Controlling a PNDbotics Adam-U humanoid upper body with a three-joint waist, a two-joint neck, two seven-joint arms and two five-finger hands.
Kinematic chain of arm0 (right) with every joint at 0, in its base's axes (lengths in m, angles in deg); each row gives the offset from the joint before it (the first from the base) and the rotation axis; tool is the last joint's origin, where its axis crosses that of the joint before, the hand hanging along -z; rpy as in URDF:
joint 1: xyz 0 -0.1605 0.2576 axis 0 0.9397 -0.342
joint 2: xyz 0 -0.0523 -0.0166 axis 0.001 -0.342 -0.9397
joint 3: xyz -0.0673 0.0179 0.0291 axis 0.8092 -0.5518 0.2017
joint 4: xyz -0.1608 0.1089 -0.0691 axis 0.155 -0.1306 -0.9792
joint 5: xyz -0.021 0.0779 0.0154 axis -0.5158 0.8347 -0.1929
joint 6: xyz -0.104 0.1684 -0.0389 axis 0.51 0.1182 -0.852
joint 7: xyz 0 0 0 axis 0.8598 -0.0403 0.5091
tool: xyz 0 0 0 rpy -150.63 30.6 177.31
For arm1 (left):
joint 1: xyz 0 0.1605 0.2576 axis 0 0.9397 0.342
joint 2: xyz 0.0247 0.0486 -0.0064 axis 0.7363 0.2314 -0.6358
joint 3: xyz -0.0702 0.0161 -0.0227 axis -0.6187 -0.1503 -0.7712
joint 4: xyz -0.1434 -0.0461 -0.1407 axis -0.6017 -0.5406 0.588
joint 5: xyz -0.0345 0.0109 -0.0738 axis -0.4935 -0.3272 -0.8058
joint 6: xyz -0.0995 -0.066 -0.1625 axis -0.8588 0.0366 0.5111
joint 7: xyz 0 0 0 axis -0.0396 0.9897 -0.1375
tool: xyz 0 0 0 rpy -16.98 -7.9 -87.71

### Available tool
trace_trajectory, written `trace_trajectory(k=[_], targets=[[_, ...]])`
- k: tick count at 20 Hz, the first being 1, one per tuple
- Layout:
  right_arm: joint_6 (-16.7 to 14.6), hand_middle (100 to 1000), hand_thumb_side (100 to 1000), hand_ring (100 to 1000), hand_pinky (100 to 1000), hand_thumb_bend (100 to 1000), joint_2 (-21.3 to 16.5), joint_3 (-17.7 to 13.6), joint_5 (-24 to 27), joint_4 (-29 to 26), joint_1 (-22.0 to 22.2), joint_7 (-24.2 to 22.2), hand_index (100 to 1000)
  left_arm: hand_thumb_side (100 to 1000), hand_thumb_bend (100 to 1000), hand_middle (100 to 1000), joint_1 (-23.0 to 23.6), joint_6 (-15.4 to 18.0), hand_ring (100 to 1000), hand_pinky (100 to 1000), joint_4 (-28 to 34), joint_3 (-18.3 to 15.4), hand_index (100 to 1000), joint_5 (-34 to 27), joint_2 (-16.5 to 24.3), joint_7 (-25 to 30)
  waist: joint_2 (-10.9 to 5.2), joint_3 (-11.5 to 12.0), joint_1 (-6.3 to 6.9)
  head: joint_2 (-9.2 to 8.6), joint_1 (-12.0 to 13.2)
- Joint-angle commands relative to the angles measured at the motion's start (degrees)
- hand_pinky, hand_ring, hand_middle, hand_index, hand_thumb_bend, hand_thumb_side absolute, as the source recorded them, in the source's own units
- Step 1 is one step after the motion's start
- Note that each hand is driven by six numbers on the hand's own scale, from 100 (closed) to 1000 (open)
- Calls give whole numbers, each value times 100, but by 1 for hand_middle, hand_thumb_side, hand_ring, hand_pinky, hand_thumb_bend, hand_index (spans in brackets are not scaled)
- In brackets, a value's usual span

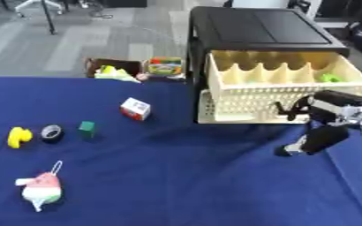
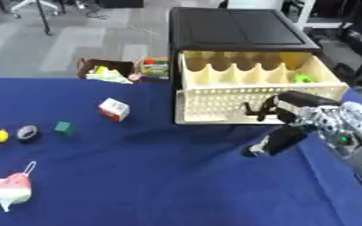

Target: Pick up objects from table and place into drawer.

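Right hand [image 1: 323, 128] fingers hooked on open drawer [image 1: 280, 103] front edge, bare blue table [image 1: 184, 176] below

No text, label, brand, number or sign can be read anywhere. The small white and red box [image 1: 135, 108], well to the left of the right hand [image 1: 323, 132], carries coloured print on its faces, but no letters or figures can be made out. The colourful pack [image 1: 165, 66] at the far edge of the tabletop, farther left and beyond the hand, shows red, green and yellow patches that may be packaging print, too blurred to read. The drawer [image 1: 254, 99] just behind the hand bears no visible marking.
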Motion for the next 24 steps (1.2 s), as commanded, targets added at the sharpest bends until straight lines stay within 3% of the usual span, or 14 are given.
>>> trace_trajectory(k=[1,12,19,22,23,24], targets=[[1212,100,470,100,100,653,-187,-142,-20,-287,-9,-1217,923,700,180,537,-28,5,484,401,99,-76,820,-18,204,-20,-103,10,13,-38,17],[1059,100,508,100,100,670,-359,-593,-584,-1221,281,-1217,936,701,184,536,-1,16,484,401,99,-84,820,-14,228,-32,-128,-1,21,-16,71],[835,100,560,100,100,676,-398,-1280,-941,-1741,405,-1190,924,700,190,538,52,20,484,402,99,-95,822,27,271,-55,-162,-41,39,67,166],[597,100,619,100,100,669,-316,-1632,-1019,-1754,376,-1016,910,699,205,542,121,-8,484,404,99,-105,827,124,323,-52,-186,-64,51,116,264],[516,100,715,100,100,623,-271,-1757,-1045,-1755,329,-941,887,691,241,549,182,-32,483,408,99,-120,837,187,382,-24,-206,-78,59,151,309],[435,100,735,100,100,604,-224,-1886,-1091,-1755,272,-862,881,690,245,552,257,-59,483,410,99,-149,840,260,465,28,-222,-95,64,180,350]])
